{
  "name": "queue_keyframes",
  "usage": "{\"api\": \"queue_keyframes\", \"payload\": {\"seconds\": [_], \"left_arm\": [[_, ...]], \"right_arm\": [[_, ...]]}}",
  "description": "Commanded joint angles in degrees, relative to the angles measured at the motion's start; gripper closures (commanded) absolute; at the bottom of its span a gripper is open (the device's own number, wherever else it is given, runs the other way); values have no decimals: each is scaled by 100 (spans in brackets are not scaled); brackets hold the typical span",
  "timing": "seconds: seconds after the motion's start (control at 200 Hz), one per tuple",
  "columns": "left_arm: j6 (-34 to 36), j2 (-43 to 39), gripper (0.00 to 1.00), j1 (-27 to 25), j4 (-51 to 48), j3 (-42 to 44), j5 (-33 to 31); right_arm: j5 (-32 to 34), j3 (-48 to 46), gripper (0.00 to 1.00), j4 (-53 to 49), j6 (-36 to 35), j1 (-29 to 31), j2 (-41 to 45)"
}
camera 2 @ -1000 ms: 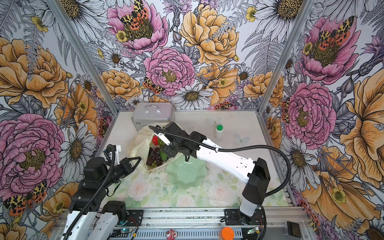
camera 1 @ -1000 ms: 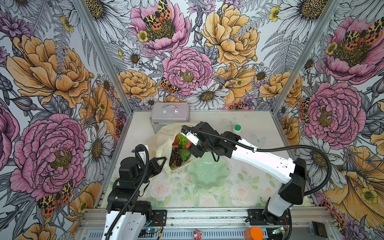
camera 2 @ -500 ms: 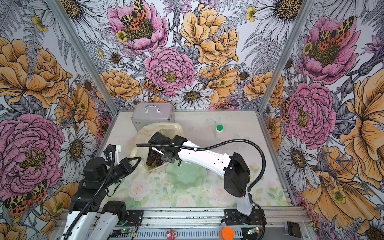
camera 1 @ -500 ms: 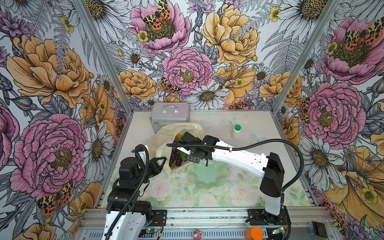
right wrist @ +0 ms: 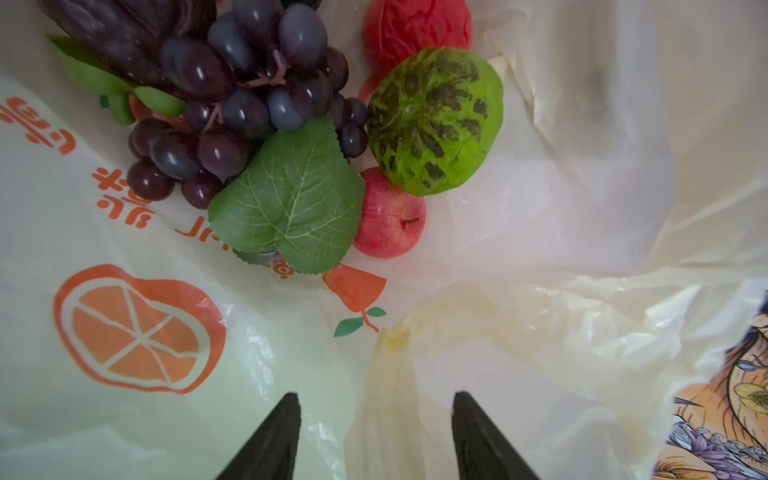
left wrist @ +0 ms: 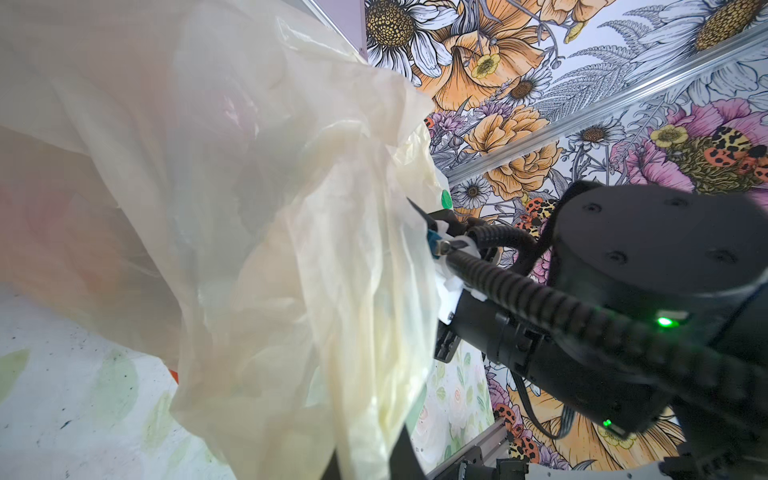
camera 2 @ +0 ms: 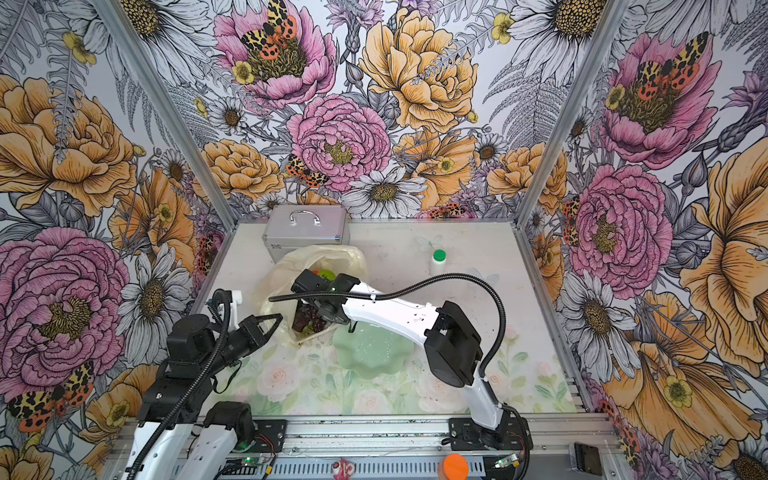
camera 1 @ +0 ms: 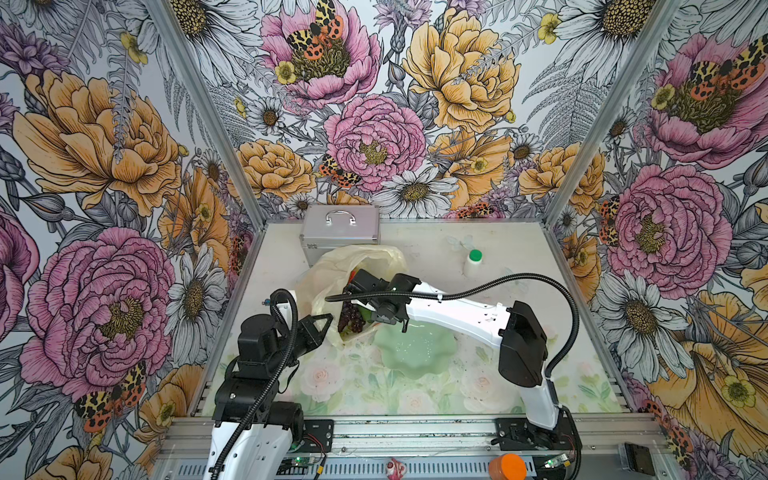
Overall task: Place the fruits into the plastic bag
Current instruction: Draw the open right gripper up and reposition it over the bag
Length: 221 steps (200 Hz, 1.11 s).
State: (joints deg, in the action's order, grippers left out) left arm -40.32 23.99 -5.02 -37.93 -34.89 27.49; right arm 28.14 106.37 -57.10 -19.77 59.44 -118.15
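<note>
My left pincer (camera 1: 326, 322) is clenched on the near edge of the plastic bag (camera 1: 365, 257) and holds this edge up from the table (camera 1: 478, 395). In my left wrist view the thin film (left wrist: 291, 249) hangs close before the camera, pale yellow, crinkled and half transparent.

The bag lies at the left rear part of the table in both top views. It is just in front of the silver metal case (camera 1: 340, 226) and just beside the wavy pale green dish (camera 1: 415, 349). Its mouth is open toward the dish.

My right pincer (right wrist: 376, 395) reaches into this mouth. Its two black fingers (right wrist: 270, 436) stand apart and no fruit is between them. A yellowish fold of the film runs down toward the gap, but I cannot tell if it touches the fingers.

The fruits (camera 2: 309, 320) are together inside the bag, on its lower film:
- The purple grape bunch (right wrist: 232, 104) is glossy and has a big green leaf (right wrist: 291, 199).
- The lime-green ball (right wrist: 434, 120) has dark blotches and touches the grapes.
- The red-pink apple (right wrist: 390, 216) is small and sits between the leaf and the green ball.
- A wrinkled red fruit (right wrist: 415, 25) lies behind the green ball.
- A dark purple fruit (right wrist: 116, 33) lies beside the grapes.

On the film near my fingers I see an orange slice print (right wrist: 139, 328) and some orange letters.
</note>
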Motion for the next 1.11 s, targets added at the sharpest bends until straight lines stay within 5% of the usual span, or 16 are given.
{"api": "queue_keyframes", "payload": {"seconds": [0.0, 0.32, 1.101], "left_arm": [[41, -37, 100, 37, 25, 27, -85], [42, -17, 100, 43, 24, 27, -80], [32, -26, 100, 39, 23, 24, -95]], "right_arm": [[216, 200, 40, -55, -111, -11, -136], [504, 104, 45, -108, 5, -80, -258], [491, -30, 100, -110, 267, -162, -185]]}}
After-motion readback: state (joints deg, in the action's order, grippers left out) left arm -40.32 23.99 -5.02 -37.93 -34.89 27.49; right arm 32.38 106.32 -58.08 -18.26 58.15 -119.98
